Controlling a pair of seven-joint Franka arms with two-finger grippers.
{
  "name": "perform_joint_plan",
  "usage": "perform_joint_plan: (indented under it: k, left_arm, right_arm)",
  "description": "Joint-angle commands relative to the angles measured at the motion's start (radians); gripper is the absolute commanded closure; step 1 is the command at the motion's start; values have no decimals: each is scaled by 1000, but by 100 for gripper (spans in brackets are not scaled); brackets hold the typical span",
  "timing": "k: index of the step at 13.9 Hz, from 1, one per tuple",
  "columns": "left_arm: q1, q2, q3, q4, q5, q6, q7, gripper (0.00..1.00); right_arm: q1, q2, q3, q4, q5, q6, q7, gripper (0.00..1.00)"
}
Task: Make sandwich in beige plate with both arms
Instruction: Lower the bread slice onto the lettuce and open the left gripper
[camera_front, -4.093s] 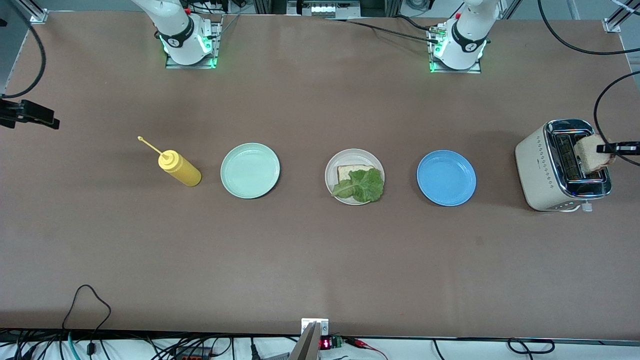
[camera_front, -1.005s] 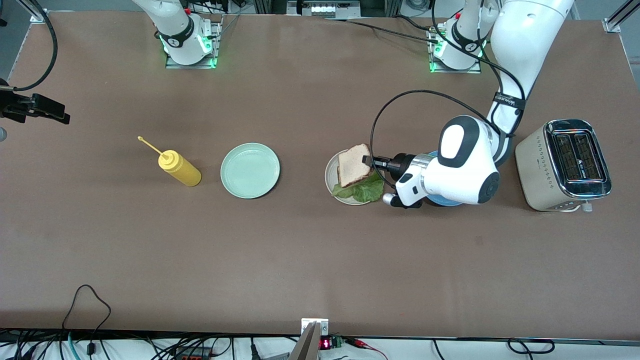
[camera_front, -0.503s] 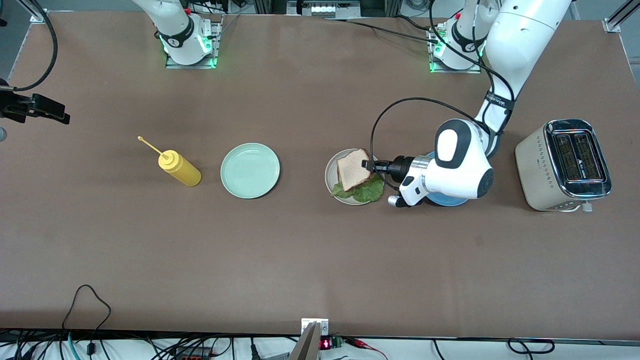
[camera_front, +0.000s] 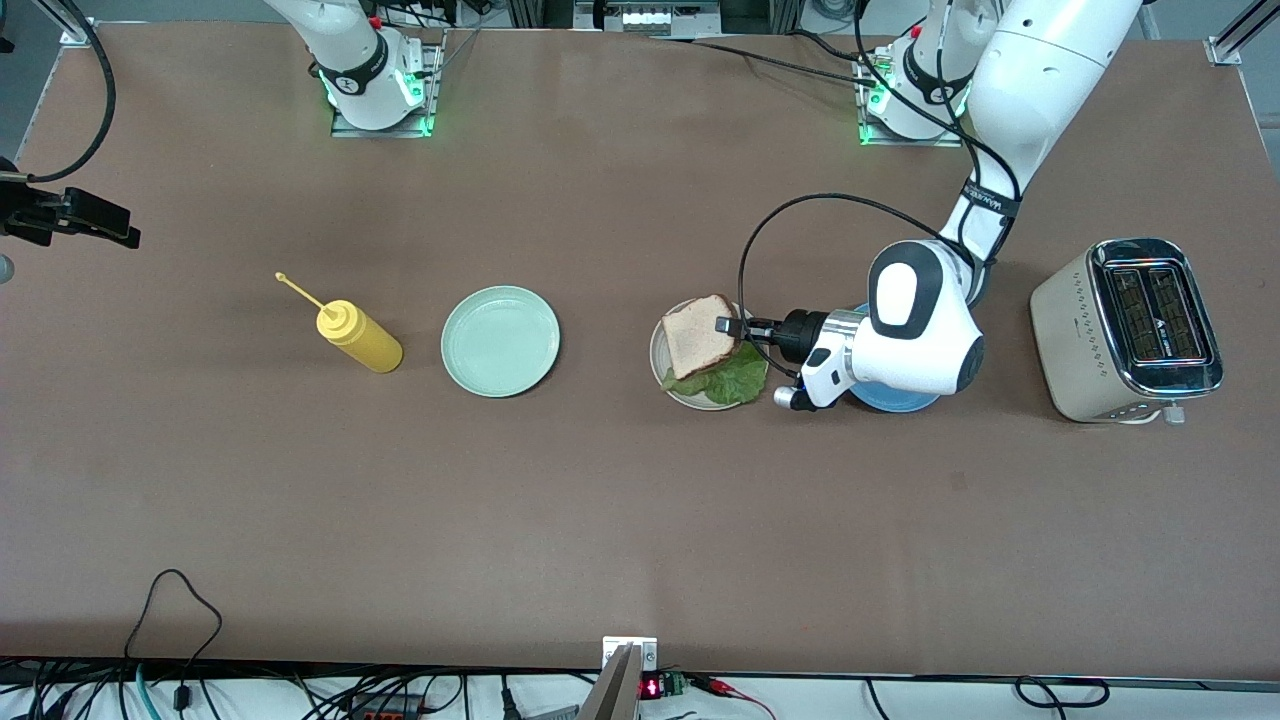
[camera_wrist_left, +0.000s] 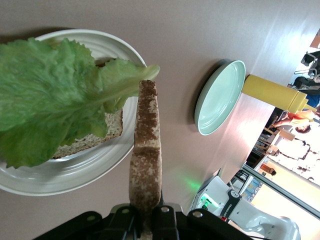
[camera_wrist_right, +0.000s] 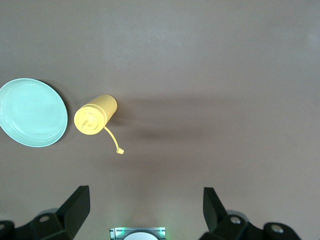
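The beige plate holds a bread slice with a ruffled green lettuce leaf on it. My left gripper is shut on the edge of a second bread slice and holds it tilted over the lettuce and plate. In the left wrist view this slice shows crust-on between the gripper, beside the lettuce and the plate rim. My right gripper waits open and holds nothing, high over the right arm's end of the table.
A mint-green plate and a yellow squeeze bottle stand toward the right arm's end. A blue plate lies mostly under the left arm. A cream toaster stands at the left arm's end.
The left arm brought the bread slice from the toaster to the beige plate. Over the last second it shifted slightly toward the right arm's end and lower. The right arm has not moved.
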Motion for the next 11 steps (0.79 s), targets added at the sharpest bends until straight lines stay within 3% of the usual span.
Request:
perform_joint_plan:
  k: [1,11]
  left_arm:
    - [8,18,3,-10,-33,5,76,100]
    - [61,104,7,-4,-25,4,326,99]
  right_arm:
    - [-14,-17,13,-14,3,1,11,0]
    - [-11,-19,13,-17,1,-1,11,0]
